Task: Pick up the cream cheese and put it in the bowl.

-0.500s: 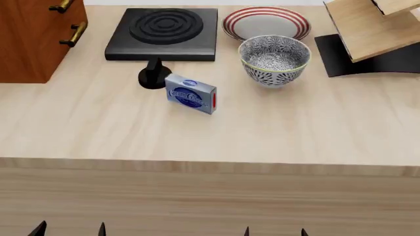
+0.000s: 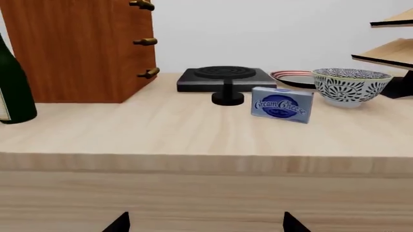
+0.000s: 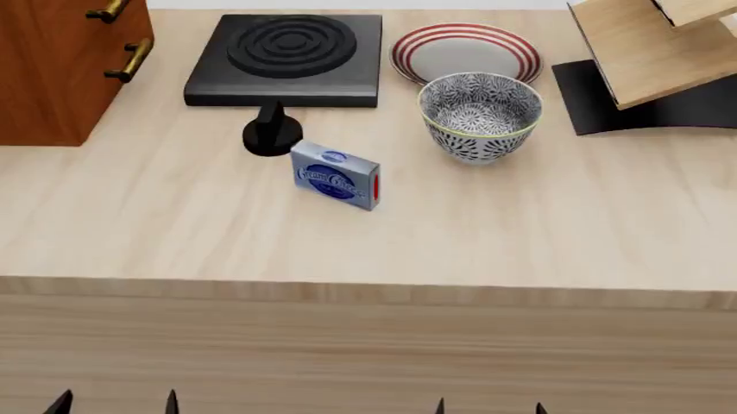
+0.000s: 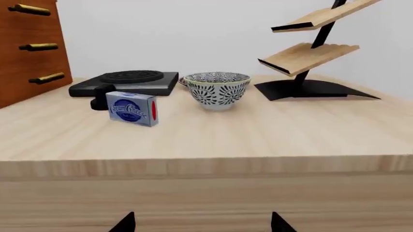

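The cream cheese (image 3: pixel 337 175) is a small blue-and-silver box with a red end flap, standing on edge on the wooden counter (image 3: pixel 576 233). It also shows in the left wrist view (image 2: pixel 282 104) and the right wrist view (image 4: pixel 132 108). The patterned bowl (image 3: pixel 481 115) stands upright to its right, also in the wrist views (image 2: pixel 350 85) (image 4: pixel 217 89). My left gripper (image 3: pixel 113 402) and right gripper (image 3: pixel 489 406) are open and empty, low in front of the counter's front face, well short of the box. Only their fingertips show.
A black stove burner (image 3: pixel 286 57) and its knob (image 3: pixel 271 134) sit behind the box. A red-striped plate (image 3: pixel 467 48) lies behind the bowl. A wooden cabinet (image 3: pixel 64 60) stands at left, a wooden rack (image 3: pixel 651 56) at right. A green bottle (image 2: pixel 14 87) stands far left.
The head view has not shifted, but the box, bowl and plate sit a little lower in the frame. The gripper tips have shifted slightly at the bottom edge. The box, bowl and plate have moved slightly.
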Robot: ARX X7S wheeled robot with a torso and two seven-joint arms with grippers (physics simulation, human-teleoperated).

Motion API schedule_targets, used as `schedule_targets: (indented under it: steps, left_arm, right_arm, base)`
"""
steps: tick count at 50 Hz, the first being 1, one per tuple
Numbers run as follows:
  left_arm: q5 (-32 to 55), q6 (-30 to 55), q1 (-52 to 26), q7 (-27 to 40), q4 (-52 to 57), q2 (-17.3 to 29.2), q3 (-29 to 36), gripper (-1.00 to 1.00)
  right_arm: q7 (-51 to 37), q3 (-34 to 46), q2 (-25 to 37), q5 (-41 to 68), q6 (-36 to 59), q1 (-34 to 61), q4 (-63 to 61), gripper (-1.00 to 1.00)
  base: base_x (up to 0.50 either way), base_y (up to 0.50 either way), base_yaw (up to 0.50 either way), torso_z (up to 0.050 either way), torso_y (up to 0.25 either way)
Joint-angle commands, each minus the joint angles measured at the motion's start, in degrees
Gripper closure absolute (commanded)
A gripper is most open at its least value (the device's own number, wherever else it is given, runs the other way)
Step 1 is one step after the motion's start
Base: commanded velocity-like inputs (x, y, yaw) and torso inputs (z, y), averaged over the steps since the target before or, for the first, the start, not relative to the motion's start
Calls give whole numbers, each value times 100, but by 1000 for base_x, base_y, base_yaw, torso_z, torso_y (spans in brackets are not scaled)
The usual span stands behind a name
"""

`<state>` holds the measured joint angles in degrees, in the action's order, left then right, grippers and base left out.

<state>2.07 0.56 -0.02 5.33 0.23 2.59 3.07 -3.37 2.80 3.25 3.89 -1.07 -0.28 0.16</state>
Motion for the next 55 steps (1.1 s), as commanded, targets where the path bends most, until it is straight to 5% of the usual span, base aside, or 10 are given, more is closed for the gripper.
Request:
schedule_targets:
  steps: [1,43,55]
  left_arm:
    - [-11,47,34,-29,80,9,15,-100]
    - [301,365,97,482,651,368,231,-100]
    - [308,284,118,564,638,440,322,-100]
  right_arm:
    - [-29,49,48,56,107,4,-57,-100]
    - [-415,271,349,356,285,-51,-477,-100]
    - [-440,340,419,434,222,-89,-492,-100]
  base:
    - [0,0,0,0,0]
    - [0,0,0,45,0]
    - [50,499,0,8,0]
